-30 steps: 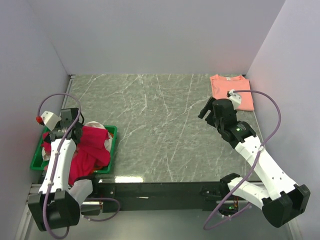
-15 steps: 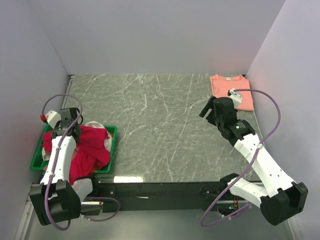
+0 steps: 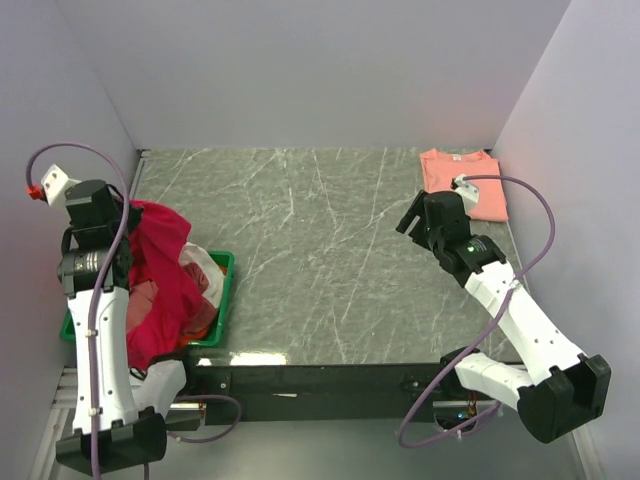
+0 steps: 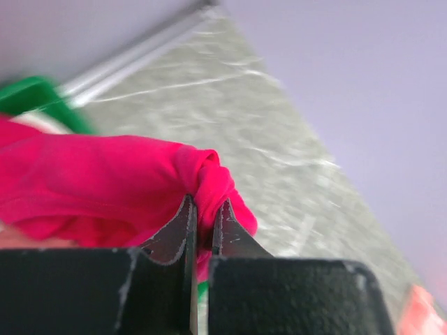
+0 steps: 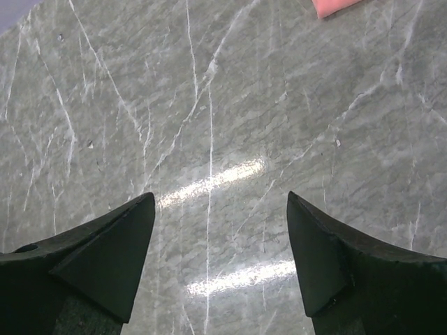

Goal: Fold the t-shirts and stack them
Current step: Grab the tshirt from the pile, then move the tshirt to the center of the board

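My left gripper (image 3: 128, 212) (image 4: 204, 206) is shut on a bunched fold of the crimson-red t-shirt (image 3: 160, 275) (image 4: 105, 178). The shirt hangs from the jaws, raised above the green tray (image 3: 227, 300), with its lower part still draped into the tray. More t-shirts, a white one (image 3: 205, 268) and a dusty rose one (image 3: 145, 296), lie in the tray under it. A folded salmon-pink t-shirt (image 3: 462, 180) (image 5: 336, 5) lies flat at the table's far right. My right gripper (image 3: 410, 216) (image 5: 220, 199) hovers open over bare marble just in front of that shirt, holding nothing.
The green tray (image 4: 28, 94) sits at the near left of the grey marble table (image 3: 320, 250). Pale walls close off the left, back and right sides. A black rail runs along the near edge between the arm bases.
The left gripper has shut on the red t-shirt in the tray and risen up and toward the back, pulling the cloth up. The right arm has barely moved.
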You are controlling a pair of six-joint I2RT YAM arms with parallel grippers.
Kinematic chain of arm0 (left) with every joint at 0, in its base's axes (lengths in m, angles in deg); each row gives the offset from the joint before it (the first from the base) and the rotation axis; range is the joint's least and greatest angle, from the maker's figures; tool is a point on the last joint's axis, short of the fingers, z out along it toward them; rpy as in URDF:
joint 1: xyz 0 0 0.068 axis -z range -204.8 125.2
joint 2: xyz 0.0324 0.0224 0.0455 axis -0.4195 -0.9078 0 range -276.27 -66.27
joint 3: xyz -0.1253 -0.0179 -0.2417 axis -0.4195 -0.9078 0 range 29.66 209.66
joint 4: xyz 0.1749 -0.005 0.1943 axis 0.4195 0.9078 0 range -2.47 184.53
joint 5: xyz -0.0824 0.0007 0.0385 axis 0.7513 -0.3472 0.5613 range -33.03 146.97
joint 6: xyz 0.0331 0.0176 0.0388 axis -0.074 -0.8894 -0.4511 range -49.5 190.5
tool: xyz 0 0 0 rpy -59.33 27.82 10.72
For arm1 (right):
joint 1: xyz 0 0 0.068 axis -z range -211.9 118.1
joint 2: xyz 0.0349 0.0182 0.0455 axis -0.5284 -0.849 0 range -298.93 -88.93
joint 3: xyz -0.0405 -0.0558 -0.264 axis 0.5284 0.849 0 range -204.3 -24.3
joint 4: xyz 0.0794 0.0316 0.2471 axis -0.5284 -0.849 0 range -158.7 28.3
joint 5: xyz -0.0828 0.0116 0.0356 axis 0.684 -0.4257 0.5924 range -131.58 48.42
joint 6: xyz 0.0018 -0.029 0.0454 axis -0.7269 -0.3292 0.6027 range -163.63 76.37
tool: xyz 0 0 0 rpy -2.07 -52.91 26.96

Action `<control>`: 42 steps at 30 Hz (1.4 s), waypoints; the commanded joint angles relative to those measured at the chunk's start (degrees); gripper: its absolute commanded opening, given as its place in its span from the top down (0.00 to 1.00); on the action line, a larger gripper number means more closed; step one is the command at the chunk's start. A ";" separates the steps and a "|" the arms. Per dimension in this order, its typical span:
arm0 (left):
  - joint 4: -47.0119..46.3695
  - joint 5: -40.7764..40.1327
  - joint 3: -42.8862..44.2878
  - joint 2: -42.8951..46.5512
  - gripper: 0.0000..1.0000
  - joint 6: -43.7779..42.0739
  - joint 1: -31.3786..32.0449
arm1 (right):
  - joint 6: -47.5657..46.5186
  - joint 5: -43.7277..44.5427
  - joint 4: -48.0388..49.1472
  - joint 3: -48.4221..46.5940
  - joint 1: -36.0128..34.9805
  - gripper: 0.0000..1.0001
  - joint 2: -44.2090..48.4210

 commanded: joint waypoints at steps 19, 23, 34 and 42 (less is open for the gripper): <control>-25.83 40.79 35.66 -18.49 0.99 -2.54 20.48 | -0.05 0.70 1.60 -5.97 0.93 0.19 -0.77; -29.52 41.49 43.57 -23.86 0.99 -0.61 28.13 | 0.04 2.19 0.73 -6.23 1.02 0.19 0.37; -36.29 37.19 33.19 -26.51 0.99 1.60 37.36 | 0.22 6.85 -2.26 -5.71 1.81 0.19 3.00; -14.51 9.98 15.65 -30.00 0.32 5.03 37.54 | -0.22 7.91 -5.42 -4.22 2.60 0.19 3.27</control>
